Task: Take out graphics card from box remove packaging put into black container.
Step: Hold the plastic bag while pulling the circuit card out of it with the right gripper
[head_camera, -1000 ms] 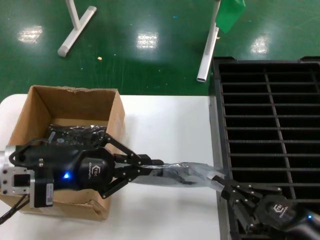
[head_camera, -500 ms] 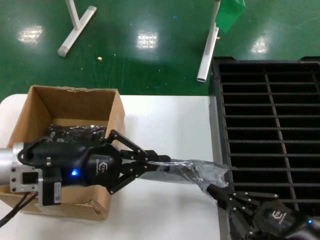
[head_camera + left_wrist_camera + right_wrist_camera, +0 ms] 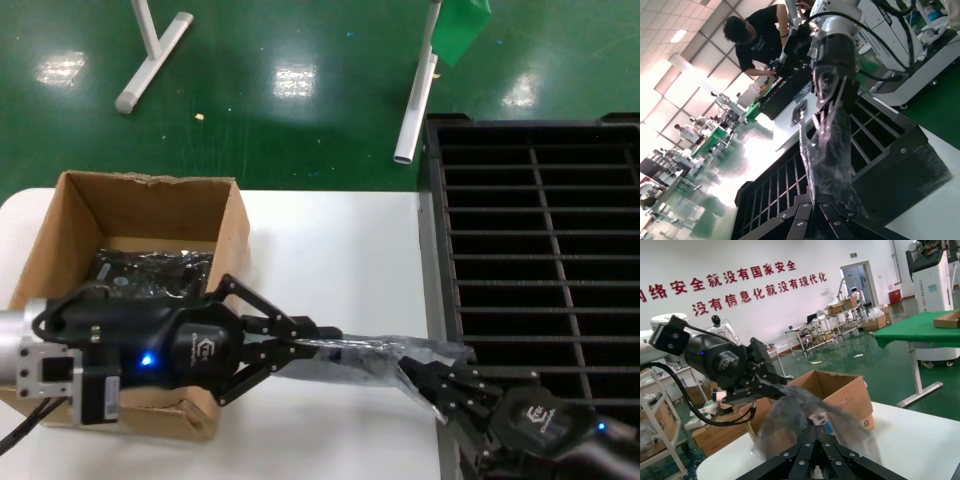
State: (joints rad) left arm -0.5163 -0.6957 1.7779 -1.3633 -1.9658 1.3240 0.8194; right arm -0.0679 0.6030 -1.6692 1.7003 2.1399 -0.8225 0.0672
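Risk: the anti-static bag (image 3: 375, 355) is stretched between two grippers over the table's (image 3: 330, 240) bare surface, lower centre of the head view; if both pinch only film, the bag may tear or slip from one side; if the card slides out unguided it could drop on the table rather than into the black crate (image 3: 540, 250)
Cause: thin crinkly plastic, small bite at each end; opposed pulls; card position inside the bag not readable
Left gripper (image 3: 325, 335): lower left of the head view, body lying across the cardboard box's (image 3: 235, 225) near wall, fingers reaching toward frame centre; clenched on the bag's left end
Right gripper (image 3: 425, 375): lower right of the head view, at the crate's near left corner, fingers aimed up-left; pinched closed on the bag's right end; right wrist view shows film bunched at the fingertips
Graphics card: judged to be inside the held bag as a dark patch; outline not clear
Box contents: another silvery bagged item (image 3: 150, 270) lies on the box floor
Crate: right side of frame, slots near the bag appear vacant
Stage: judged mid-unpacking; bag out of box, card not yet freed
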